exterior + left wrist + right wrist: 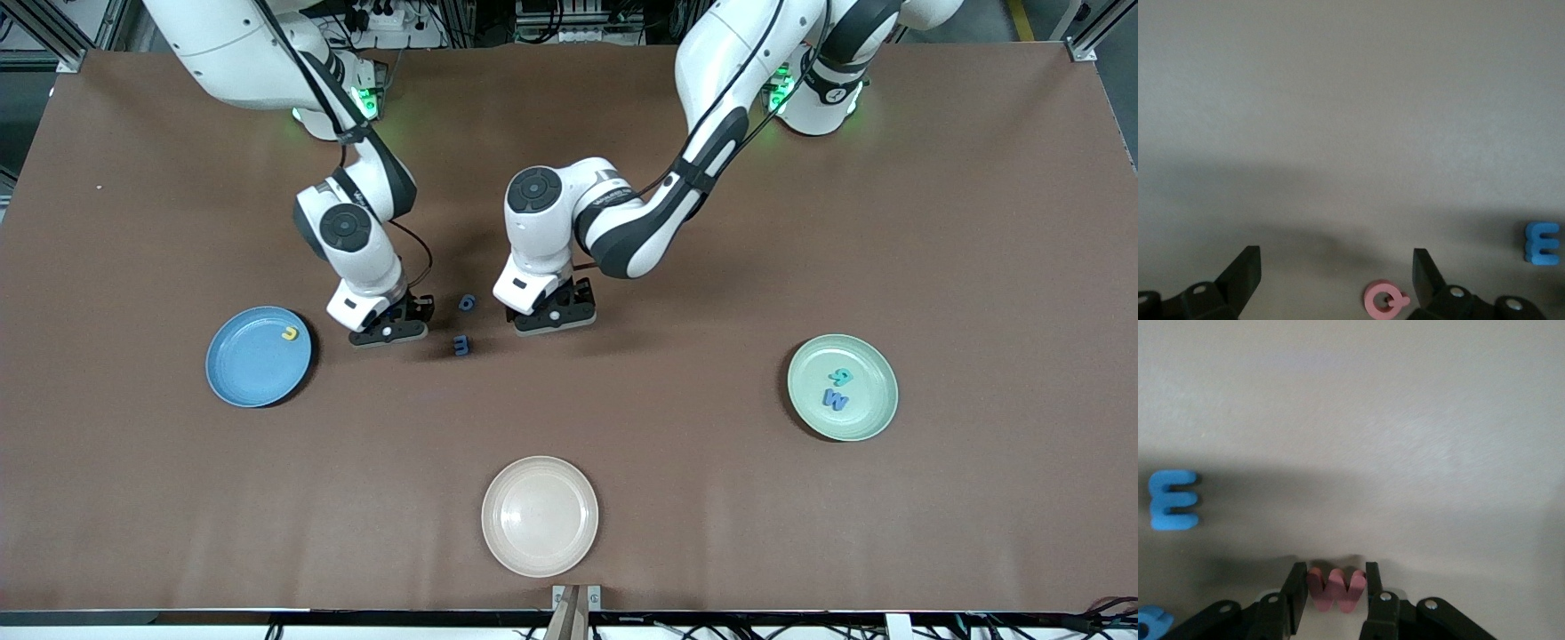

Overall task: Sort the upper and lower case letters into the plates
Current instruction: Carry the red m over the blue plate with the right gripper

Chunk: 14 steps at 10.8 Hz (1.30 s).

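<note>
Nearest the front camera on the table lies the one cream plate, bare, likely unused. Farther back, the blue plate holds one yellow letter; the green plate holds two, apparently sorted by case. Between the arms, two blue letters, E and another, wait. The right tool clenches a pink W, presumably for lifting. The left tool stands released low over the table beside a pink Q.

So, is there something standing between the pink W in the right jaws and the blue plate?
Nothing visible does. The right gripper has its jaws shut on the pink foam letter W, down at the brown table. The round sky blue plate, holding a yellow letter, lies just beside it toward the right arm's end, with only bare table between.
</note>
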### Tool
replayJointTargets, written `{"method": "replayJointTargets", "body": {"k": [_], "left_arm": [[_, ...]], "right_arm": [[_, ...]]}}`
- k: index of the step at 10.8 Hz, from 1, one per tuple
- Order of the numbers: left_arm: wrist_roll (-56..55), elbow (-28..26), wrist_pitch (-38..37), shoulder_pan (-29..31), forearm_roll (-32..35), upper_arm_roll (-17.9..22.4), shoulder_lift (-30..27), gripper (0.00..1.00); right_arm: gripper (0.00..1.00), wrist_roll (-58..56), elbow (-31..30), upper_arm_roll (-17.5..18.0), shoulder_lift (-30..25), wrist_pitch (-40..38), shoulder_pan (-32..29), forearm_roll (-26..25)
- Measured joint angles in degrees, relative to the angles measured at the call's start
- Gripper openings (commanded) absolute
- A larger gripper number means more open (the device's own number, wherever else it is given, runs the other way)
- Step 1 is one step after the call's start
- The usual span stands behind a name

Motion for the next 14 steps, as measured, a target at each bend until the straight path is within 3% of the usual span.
{"method": "replayJointTargets", "body": {"k": [3, 5, 8, 9, 10, 11, 14], "left_arm": [[-2.8, 0.2, 0.0, -1.8, 0.0, 0.0, 1.4, 1.0], [-3.7, 0.2, 0.0, -2.9, 0.0, 0.0, 2.3, 1.0], [-4.0, 0.3, -0.1, -4.0, -0.1, 0.0, 3.1, 1.0], [-4.2, 0.3, -0.2, -4.5, -0.3, 0.0, 3.3, 1.0], [-4.3, 0.3, -0.3, -5.0, -0.3, 0.0, 3.4, 1.0], [-4.5, 0.3, -0.4, -5.3, -0.5, 0.0, 3.6, 1.0], [-5.1, 0.3, -0.6, -5.4, -0.8, 0.0, 3.8, 0.94]], "right_arm": [[0.0, -10.2, 0.5, -0.1, -3.3, -4.7, -5.3, -0.1], [0.0, -21.8, 1.6, -0.1, -5.7, -9.4, -9.2, -0.1], [0.0, -41.4, 2.3, -0.3, -6.4, -10.4, -17.4, -0.1], [0.23, -47.1, 2.6, -0.3, -6.3, -10.4, -20.2, -0.1], [0.92, -51.5, 3.2, -0.4, -6.2, -10.4, -22.4, -0.1], [1.0, -53.7, 4.0, -0.4, -5.9, -10.4, -23.4, -0.1], [1.0, -54.5, 5.5, 0.1, -5.0, -10.6, -22.9, -0.1]]}}
